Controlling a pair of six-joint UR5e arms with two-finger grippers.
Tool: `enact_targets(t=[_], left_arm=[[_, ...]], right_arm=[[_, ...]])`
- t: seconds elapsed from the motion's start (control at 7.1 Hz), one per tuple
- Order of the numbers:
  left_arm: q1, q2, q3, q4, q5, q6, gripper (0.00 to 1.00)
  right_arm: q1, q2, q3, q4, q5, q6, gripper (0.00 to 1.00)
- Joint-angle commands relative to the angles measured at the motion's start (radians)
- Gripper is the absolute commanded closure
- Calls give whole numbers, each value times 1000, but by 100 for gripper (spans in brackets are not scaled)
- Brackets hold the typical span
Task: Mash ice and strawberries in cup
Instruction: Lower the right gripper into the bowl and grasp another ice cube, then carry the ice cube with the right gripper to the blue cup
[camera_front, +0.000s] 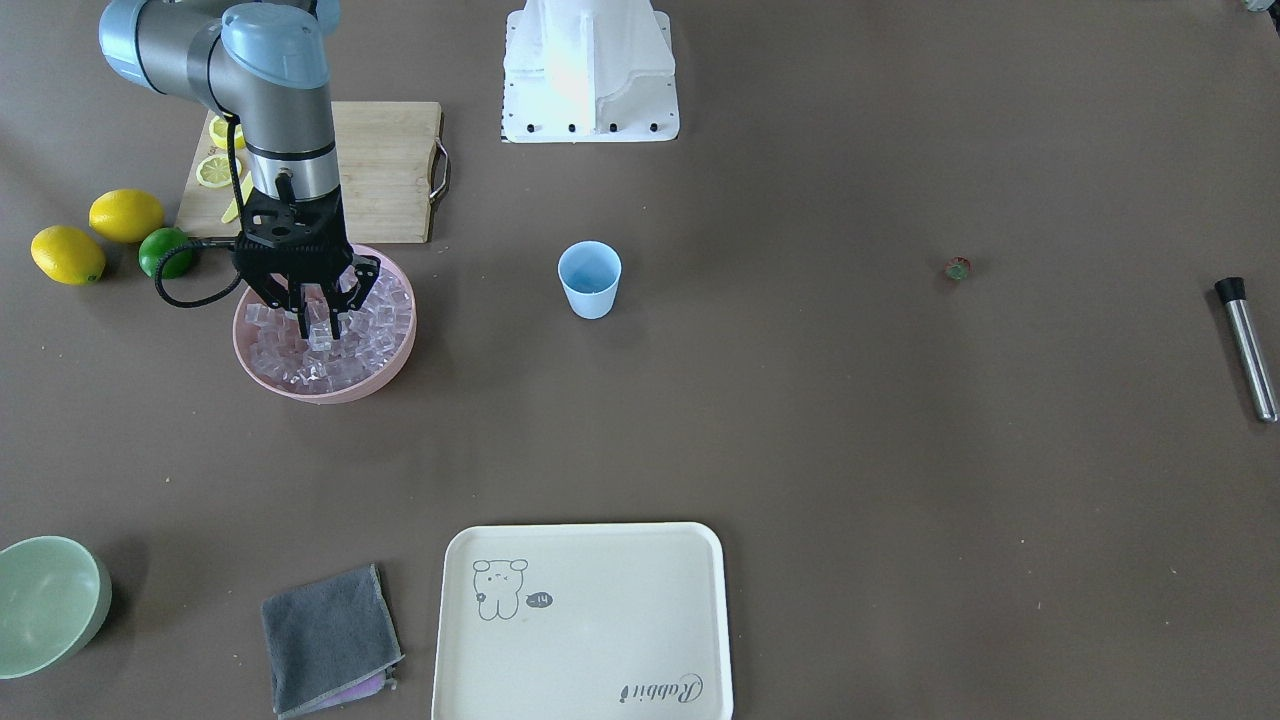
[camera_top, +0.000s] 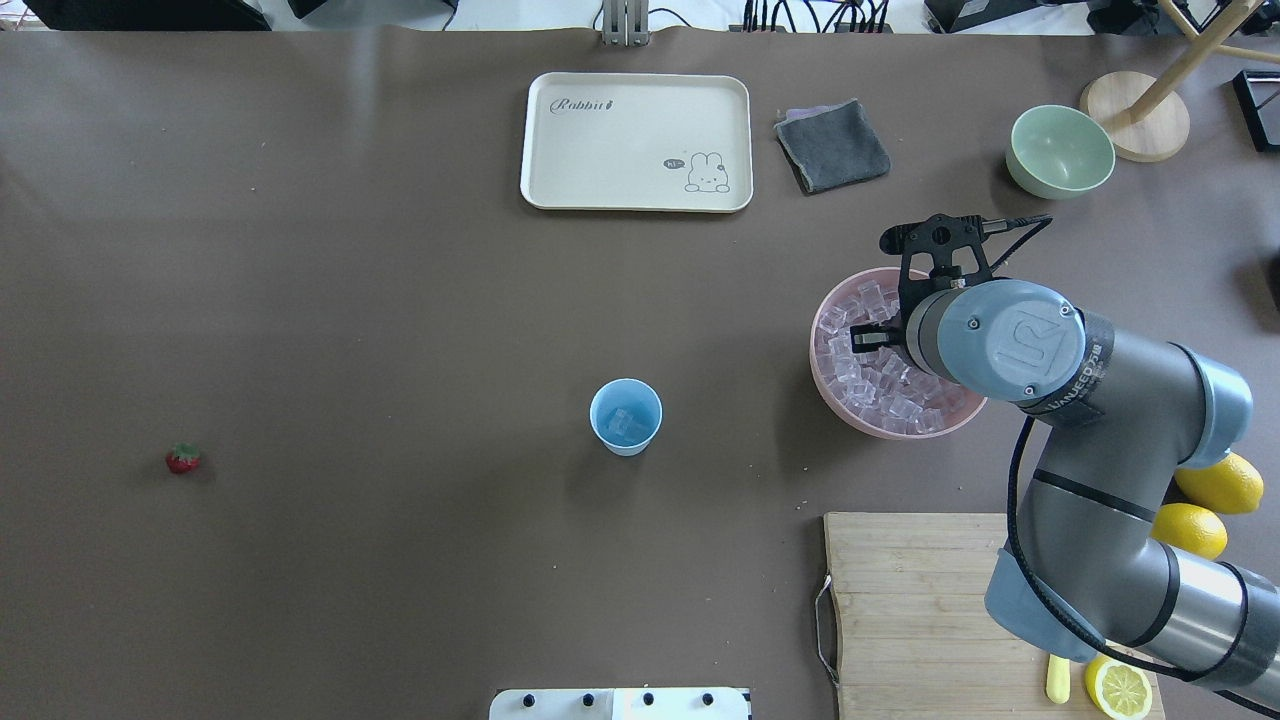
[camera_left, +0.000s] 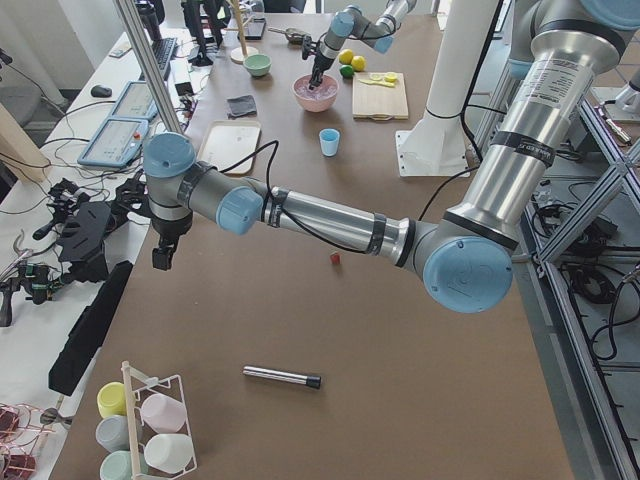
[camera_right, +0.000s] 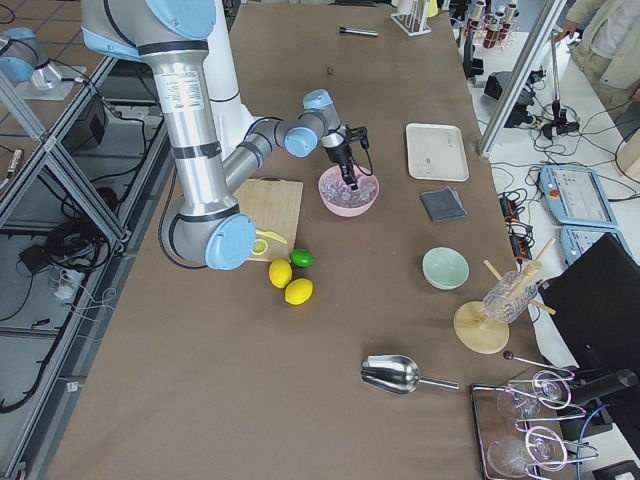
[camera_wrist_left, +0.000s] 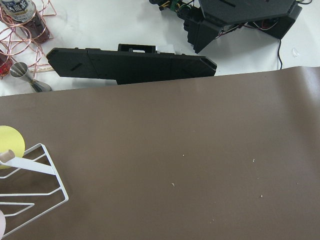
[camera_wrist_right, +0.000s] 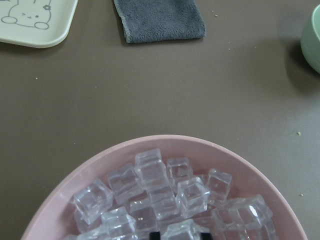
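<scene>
The light blue cup (camera_front: 589, 280) (camera_top: 625, 417) stands mid-table with a clear cube of ice inside. A pile of ice (camera_front: 290, 360) (camera_wrist_right: 150, 165) fills the pink bowl (camera_front: 330, 392) (camera_wrist_right: 165, 140). My right gripper (camera_front: 320, 322) (camera_wrist_right: 180, 234) reaches down into that pile, its fingertips shut on one cube. The strawberry (camera_front: 957, 268) (camera_top: 183, 458) lies alone on the table, far from the cup. My left gripper (camera_left: 160, 258) hangs over the table's far end, shown only from the side; it is wide open.
A metal muddler (camera_front: 1247, 348) lies beyond the strawberry. Cutting board (camera_front: 385, 170), lemons (camera_front: 126, 214) and lime (camera_front: 163, 250) sit behind the pink bowl. Cream tray (camera_front: 585, 620), grey cloth (camera_front: 330, 640) and green bowl (camera_front: 45, 605) line the operators' edge. A wire cup rack (camera_wrist_left: 30, 175) stands below the left wrist.
</scene>
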Motion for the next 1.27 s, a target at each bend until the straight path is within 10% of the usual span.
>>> enact_targets(t=[0.0, 1.13], left_arm=[[0, 1, 0, 1, 0, 0, 2], [-3, 3, -11, -1, -3, -9, 2]], right_arm=[[20, 4, 49, -1, 14, 0, 100], [40, 194, 65, 10, 20, 3, 100]])
